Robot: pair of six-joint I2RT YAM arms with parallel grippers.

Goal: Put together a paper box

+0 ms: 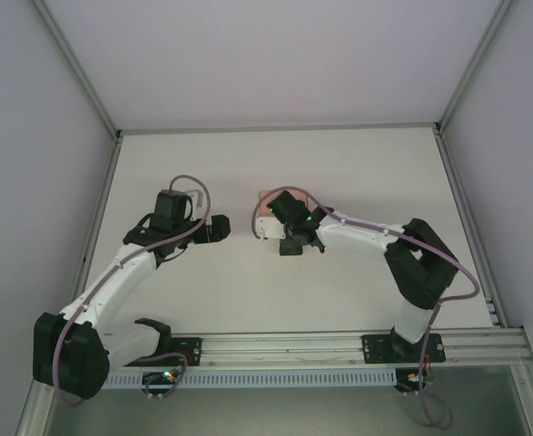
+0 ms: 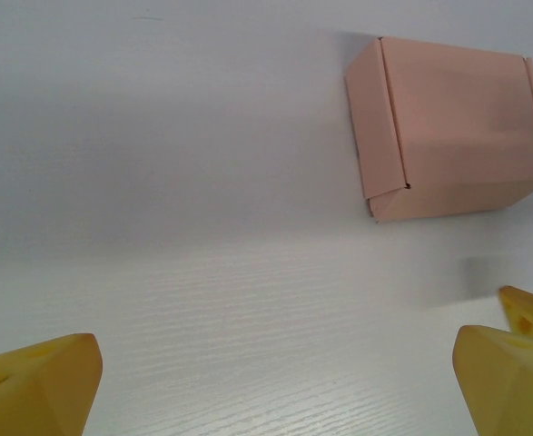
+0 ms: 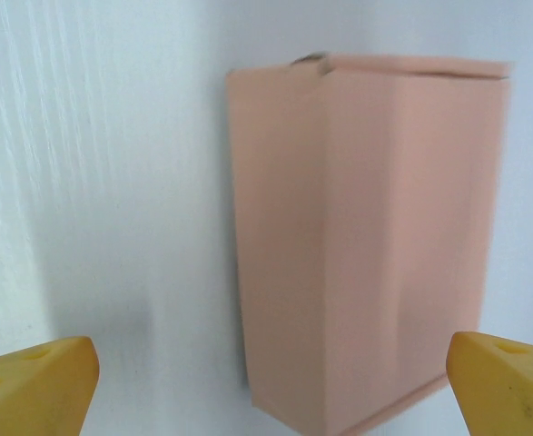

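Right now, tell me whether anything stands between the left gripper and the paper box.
Nothing visible does. In the left wrist view, bare white table lies between the open left gripper and the paper box, which sits ahead to the right.

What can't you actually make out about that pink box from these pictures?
Top view: the right arm covers most of the box; its shape is unclear.
Right wrist view: the box is blurred, so its seams are unreadable.
Inside the box: closed walls hide it everywhere.
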